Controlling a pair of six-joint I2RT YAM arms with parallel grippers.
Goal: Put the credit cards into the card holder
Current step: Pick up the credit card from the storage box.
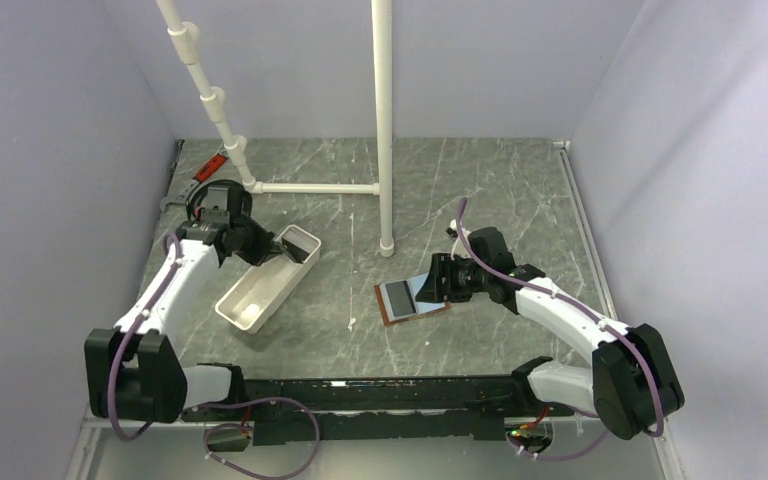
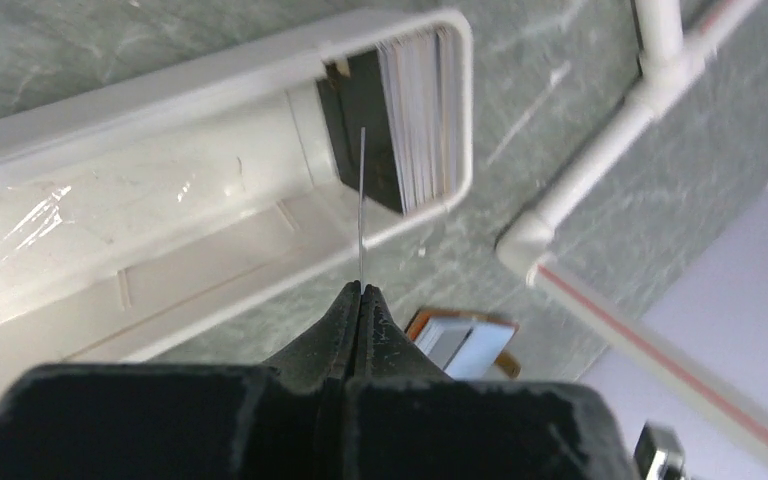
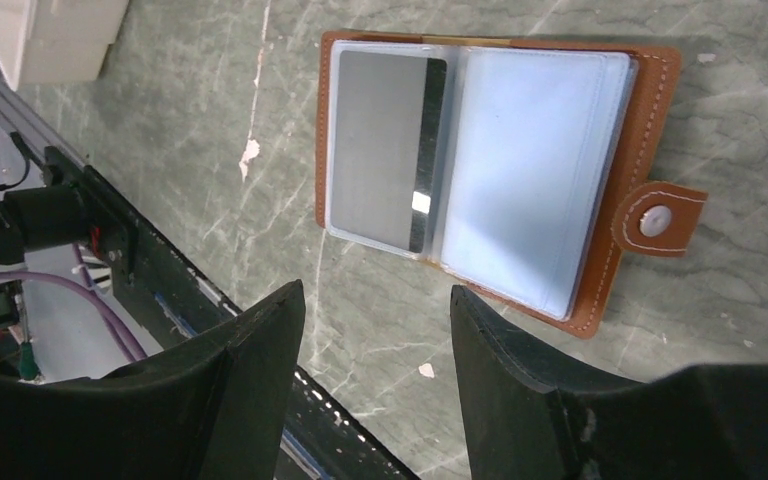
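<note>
Pinching with my left gripper: both fingers closed flat on the lower edge of one card, which stands up edge-on to the wrist camera, so it shows only as a thin pale line. Held by the edge like that, its faces stay free to slide into a pocket, I judge.

Below and beyond it, the white tray lies on the table. A stack of cards stands on edge, packed against the tray's far end wall. Upright packing leaves top edges exposed, likely why an edge pinch works here. Held card is apart from the stack, above the tray's open part.

Toward the middle of the table, the card holder lies open, pockets up, snap tab flung out to one side. One grey card already sits in one clear sleeve; the neighbouring clear sleeve looks empty. Lying flat and open, it offers the sleeve mouths to an incoming card.

Right side: my right gripper hangs just beside the holder, fingers spread, gripping nothing. From overhead it overlaps one edge of the holder; contact I cannot tell. Best guess, it waits there to steady the leather while the left brings the card across.
</note>
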